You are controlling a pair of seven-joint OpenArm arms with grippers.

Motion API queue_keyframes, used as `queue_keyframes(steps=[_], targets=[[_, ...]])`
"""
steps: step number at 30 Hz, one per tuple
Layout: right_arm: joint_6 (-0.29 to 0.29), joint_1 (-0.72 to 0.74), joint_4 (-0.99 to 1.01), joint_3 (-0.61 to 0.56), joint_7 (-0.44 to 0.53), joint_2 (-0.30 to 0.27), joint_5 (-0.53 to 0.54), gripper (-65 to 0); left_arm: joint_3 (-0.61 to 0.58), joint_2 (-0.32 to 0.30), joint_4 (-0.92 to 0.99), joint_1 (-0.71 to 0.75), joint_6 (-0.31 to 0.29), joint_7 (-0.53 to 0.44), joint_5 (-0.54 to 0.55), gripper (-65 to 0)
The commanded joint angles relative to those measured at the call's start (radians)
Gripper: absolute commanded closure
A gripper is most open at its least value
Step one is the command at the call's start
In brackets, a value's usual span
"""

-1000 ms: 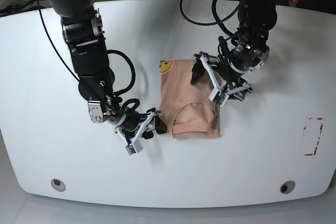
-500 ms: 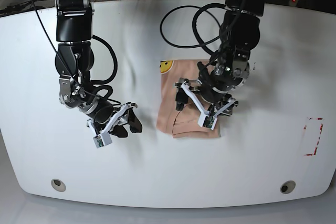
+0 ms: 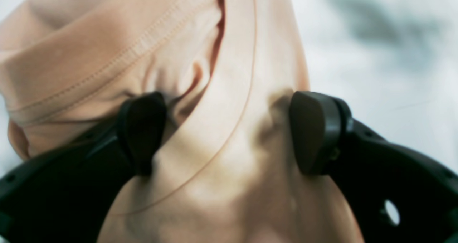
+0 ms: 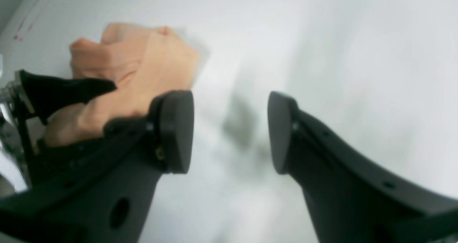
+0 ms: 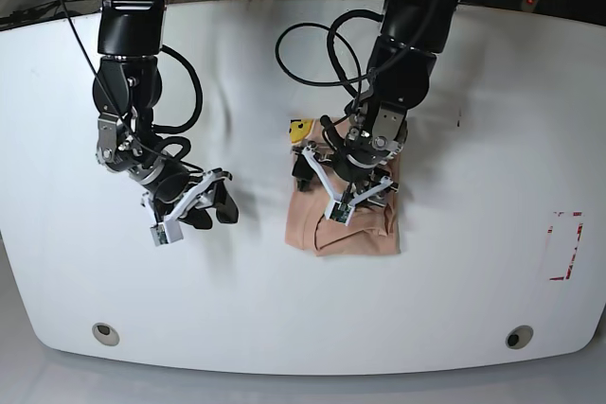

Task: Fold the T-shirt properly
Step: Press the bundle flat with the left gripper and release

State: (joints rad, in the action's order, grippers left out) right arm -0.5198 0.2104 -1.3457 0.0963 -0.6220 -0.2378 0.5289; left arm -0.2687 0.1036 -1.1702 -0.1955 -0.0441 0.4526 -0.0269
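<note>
No brand name, label text or readable writing can be made out; the only marks seen are a small yellow patch (image 5: 301, 128) with dark spots at the far left corner of the T-shirt (image 5: 365, 229) and a red rectangular outline (image 5: 565, 245) on the counter (image 5: 492, 139) well to the shirt's right in the base view. The T-shirt is seen as a plain peach-pink cloth of thin fabric, folded into a compact bundle near the middle of the counter, with a stitched hem, a curved seam line and soft creases shown in the left wrist view. The left end effector (image 5: 346, 182) is positioned over the shirt, its dark pads spread wide with cloth lying between them; one pad is pressed into a fold, and whether the cloth is actually gripped cannot be told. The right end effector (image 5: 194, 205) is held off to the shirt's left in the base view, well apart from it, with its pads parted and only bare counter seen between them.
</note>
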Motion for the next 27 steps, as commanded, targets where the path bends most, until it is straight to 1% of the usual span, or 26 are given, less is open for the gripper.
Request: queue_keyframes(steps=[1,3,5,7,9,11,13,15,17,19,22,23,24,27], targets=[[-0.007,0.017,-0.061,0.009,0.021,-0.005,0.024,-30.8,0.038,-0.069,0.016,0.004,0.006,0.077,0.002,-51.3],[-0.007,0.016,-0.077,0.009,0.011,-0.005,0.023,-30.8,0.065,-0.101,0.014,0.009,-0.007,0.079,0.002,-51.4],[-0.007,0.016,-0.11,0.01,-0.043,-0.005,0.021,-30.6,0.107,-0.161,-0.003,0.011,-0.07,0.122,0.002,-54.3],[-0.007,0.016,-0.133,0.024,-0.072,-0.005,0.017,-30.6,0.141,-0.212,-0.024,0.011,-0.113,0.156,0.002,-55.7],[-0.007,0.013,-0.156,0.039,-0.089,-0.005,0.017,-30.6,0.184,-0.284,-0.052,0.026,-0.175,0.176,-0.001,-55.6],[-0.007,-0.01,-0.173,0.041,-0.092,-0.005,0.021,-30.6,0.216,-0.353,-0.083,0.057,-0.225,0.176,-0.006,-55.8],[-0.006,-0.025,-0.189,0.041,-0.089,-0.005,0.015,-30.6,0.251,-0.434,-0.095,0.072,-0.264,0.176,-0.005,-56.0],[-0.006,-0.035,-0.194,0.041,-0.089,-0.005,0.015,-30.6,0.277,-0.489,-0.1,0.078,-0.296,0.176,-0.003,-56.0],[-0.006,-0.065,-0.214,0.041,-0.089,-0.005,0.017,-30.6,0.314,-0.557,-0.098,0.106,-0.34,0.176,-0.003,-56.0],[-0.006,-0.095,-0.243,0.041,-0.089,-0.005,0.015,-30.6,0.38,-0.624,-0.095,0.143,-0.376,0.174,0.0,-56.0],[-0.006,-0.133,-0.275,0.041,-0.089,-0.005,0.015,-30.6,0.451,-0.686,-0.08,0.202,-0.408,0.168,0.0,-56.0],[-0.006,-0.15,-0.292,0.041,-0.089,-0.004,0.015,-30.6,0.48,-0.72,-0.076,0.227,-0.426,0.168,0.0,-56.0],[-0.006,-0.162,-0.301,0.041,-0.088,-0.002,0.015,-30.6,0.501,-0.74,-0.076,0.245,-0.44,0.166,0.0,-56.0],[-0.006,-0.203,-0.337,0.041,-0.088,0.004,0.015,-30.6,0.615,-0.784,-0.073,0.33,-0.492,0.114,0.002,-56.0]])
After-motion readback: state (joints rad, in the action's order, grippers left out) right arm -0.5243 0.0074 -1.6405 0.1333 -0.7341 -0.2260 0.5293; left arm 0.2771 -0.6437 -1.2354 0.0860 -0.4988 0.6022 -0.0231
